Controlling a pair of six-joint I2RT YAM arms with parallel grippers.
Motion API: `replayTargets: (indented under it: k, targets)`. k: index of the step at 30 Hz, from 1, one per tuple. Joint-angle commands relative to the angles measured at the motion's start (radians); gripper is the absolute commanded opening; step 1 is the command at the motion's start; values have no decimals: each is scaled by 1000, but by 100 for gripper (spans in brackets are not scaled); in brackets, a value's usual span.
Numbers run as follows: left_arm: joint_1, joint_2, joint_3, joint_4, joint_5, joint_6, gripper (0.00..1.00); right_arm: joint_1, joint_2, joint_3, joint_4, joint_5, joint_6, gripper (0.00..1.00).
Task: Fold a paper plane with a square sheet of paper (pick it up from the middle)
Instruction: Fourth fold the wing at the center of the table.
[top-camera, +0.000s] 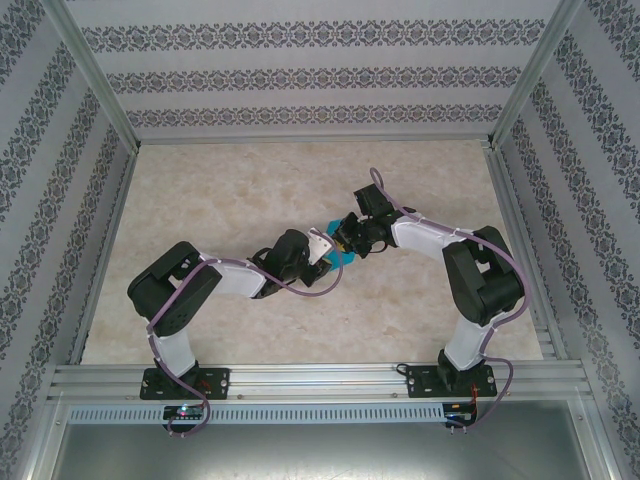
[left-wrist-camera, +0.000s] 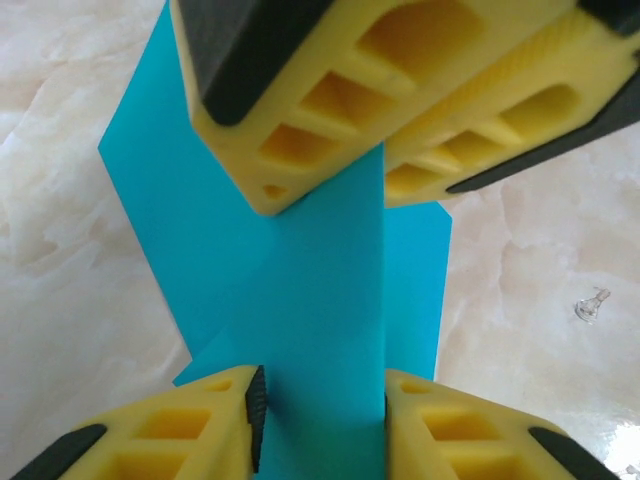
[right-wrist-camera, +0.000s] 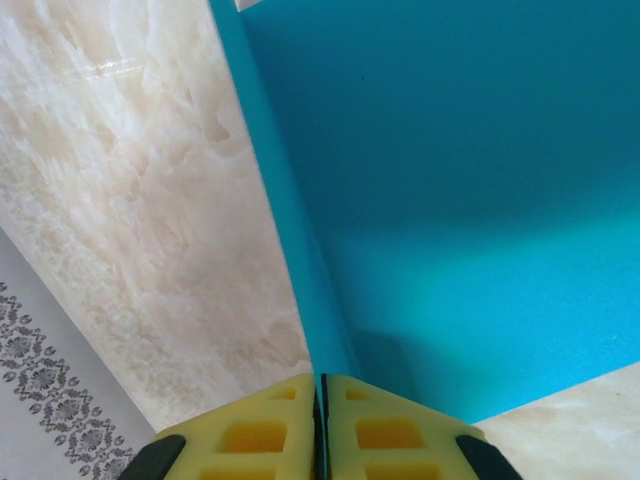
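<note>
With the right claw (right-wrist-camera: 322, 382) clenched on a fold of the paper (right-wrist-camera: 450, 200) in the middle of the surface (right-wrist-camera: 150, 200) and the left claw (left-wrist-camera: 320, 390) part-open astride it, an off-line squeeze could skew the crease or crumple it.

A lab test booth: aluminium framing (top-camera: 320, 378), damask-papered panels (top-camera: 320, 80) around a marble-look tabletop (top-camera: 230, 190).

Teal paper (left-wrist-camera: 320, 300), folded lengthwise, raised crease
</note>
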Motion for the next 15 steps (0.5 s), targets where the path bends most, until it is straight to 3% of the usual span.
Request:
replayTargets:
  k: [1, 4, 15]
  targets:
    - [-11, -11, -9, 52, -2, 15, 31, -6, 16, 25, -27, -27, -1, 17]
    - [-12, -8, -6, 42, -2, 16, 25, -6, 15, 26, -26, -33, 5, 24]
    - [-11, -2, 5, 8, 41, 6, 18, -38, -26, 28, -69, -20, -47, 44]
